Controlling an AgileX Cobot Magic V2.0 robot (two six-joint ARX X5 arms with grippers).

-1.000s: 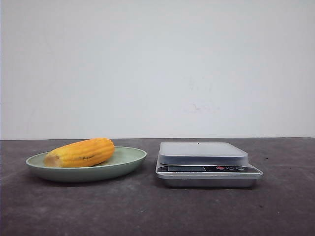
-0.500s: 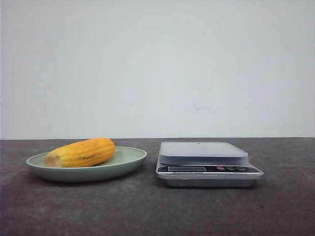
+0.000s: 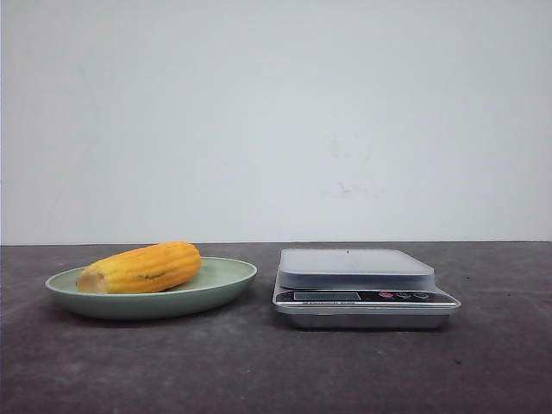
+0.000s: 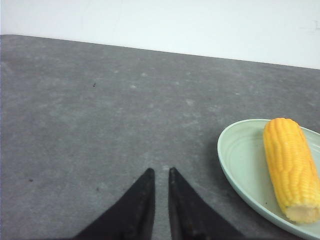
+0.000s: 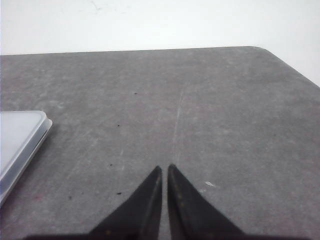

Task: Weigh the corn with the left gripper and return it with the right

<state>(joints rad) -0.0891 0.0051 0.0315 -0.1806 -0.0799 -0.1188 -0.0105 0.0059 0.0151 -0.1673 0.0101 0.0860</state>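
The yellow-orange corn [image 3: 142, 268] lies on its side in a pale green plate [image 3: 235, 274] at the left of the table, its pale blunt end to the left. In the left wrist view the corn [image 4: 291, 165] and the plate [image 4: 239, 159] show to one side of my left gripper [image 4: 161, 171], which hangs over bare table, apart from the plate, fingers nearly together and empty. My right gripper [image 5: 165, 167] is also over bare table, fingers nearly together and empty. Neither gripper shows in the front view.
A silver digital kitchen scale [image 3: 358, 269] with an empty platform stands right of the plate; its corner [image 5: 20, 135] shows in the right wrist view. The dark grey table's rounded far corner [image 5: 260, 50] and a white wall lie beyond.
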